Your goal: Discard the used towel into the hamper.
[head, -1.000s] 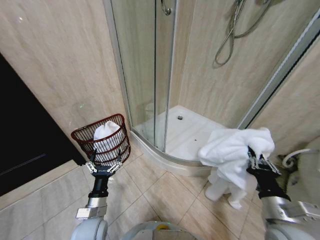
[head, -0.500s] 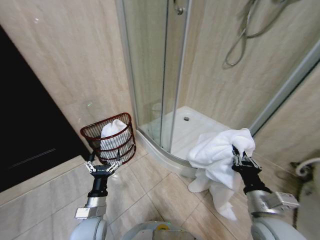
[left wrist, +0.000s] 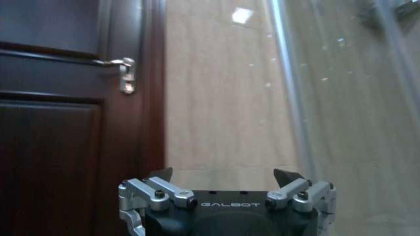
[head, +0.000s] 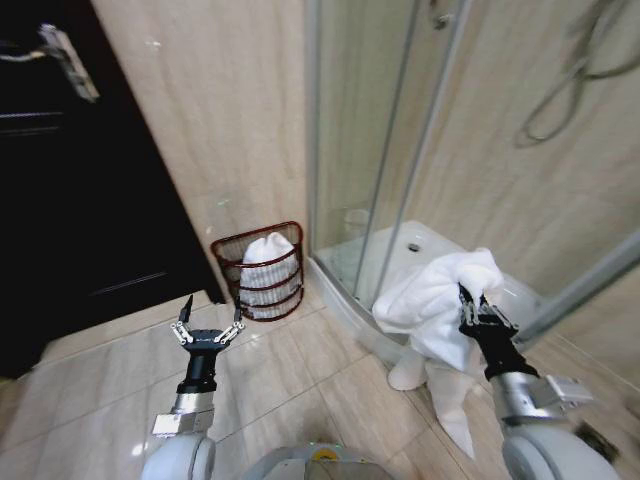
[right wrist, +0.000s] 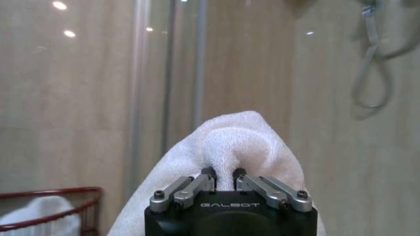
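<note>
A white towel hangs in folds from my right gripper, which is shut on its upper part; its lower end trails down toward the floor. The right wrist view shows the towel pinched between the fingers. The hamper, a dark red-brown wire basket, stands on the floor against the wall beside the shower, with white cloth inside; its rim also appears in the right wrist view. My left gripper is held up open with nothing in it, just in front of the hamper.
A glass shower enclosure with a raised white tray stands right of the hamper. A dark wooden door with a metal handle is on the left. Tiled floor lies open between me and the hamper.
The whole view has swung left, bringing the dark door in and shifting the hamper toward the centre. My right gripper still holds the towel; the left stays raised and open.
</note>
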Tool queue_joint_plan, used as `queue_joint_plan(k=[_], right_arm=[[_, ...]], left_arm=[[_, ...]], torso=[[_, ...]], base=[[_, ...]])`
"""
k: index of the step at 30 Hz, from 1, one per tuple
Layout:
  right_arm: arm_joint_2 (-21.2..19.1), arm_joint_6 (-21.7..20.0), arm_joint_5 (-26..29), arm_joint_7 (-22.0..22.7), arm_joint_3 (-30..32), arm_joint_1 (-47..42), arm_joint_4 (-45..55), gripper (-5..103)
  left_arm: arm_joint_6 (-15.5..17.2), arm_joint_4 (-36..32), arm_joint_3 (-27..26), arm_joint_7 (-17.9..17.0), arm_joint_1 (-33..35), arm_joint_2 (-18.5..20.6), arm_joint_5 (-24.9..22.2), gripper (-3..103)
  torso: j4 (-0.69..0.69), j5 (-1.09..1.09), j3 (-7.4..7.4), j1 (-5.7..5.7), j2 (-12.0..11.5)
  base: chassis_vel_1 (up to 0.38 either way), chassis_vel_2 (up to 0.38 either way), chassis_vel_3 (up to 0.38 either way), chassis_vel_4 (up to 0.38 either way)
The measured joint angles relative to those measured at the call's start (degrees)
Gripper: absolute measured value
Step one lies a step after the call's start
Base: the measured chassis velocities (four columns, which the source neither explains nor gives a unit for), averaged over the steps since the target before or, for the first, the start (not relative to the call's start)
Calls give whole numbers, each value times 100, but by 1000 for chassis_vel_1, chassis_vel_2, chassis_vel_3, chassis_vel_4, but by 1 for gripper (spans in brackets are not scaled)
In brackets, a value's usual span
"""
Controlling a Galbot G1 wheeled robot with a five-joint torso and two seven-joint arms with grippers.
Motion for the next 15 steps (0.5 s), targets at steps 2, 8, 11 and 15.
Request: queue_joint_plan(k=[2, 8, 11, 15], right_arm=[[1, -7, 16, -1, -14, 10, -1, 13], [83, -8, 3, -34, -62, -9, -5, 13], [77, -8, -22, -36, -70, 17, -5, 13], [59, -26, -19, -39, -78, 27, -6, 13]], left_arm=[[0, -14, -4, 1, 10, -2, 1, 100], [-22, -26, -29, 1, 77, -13, 17, 100], [-24, -38, -27, 1, 79, -16, 26, 100], [-24, -67, -10, 1, 71, -19, 53, 100]], torso=[[0, 1, 0, 0, 0], [-2, -1, 0, 0, 0], [-1, 0, 0, 0, 0], [-2, 0, 0, 0, 0]], base=[[135, 147, 110, 119], [114, 126, 114, 122], [141, 131, 121, 127], [118, 105, 131, 125]])
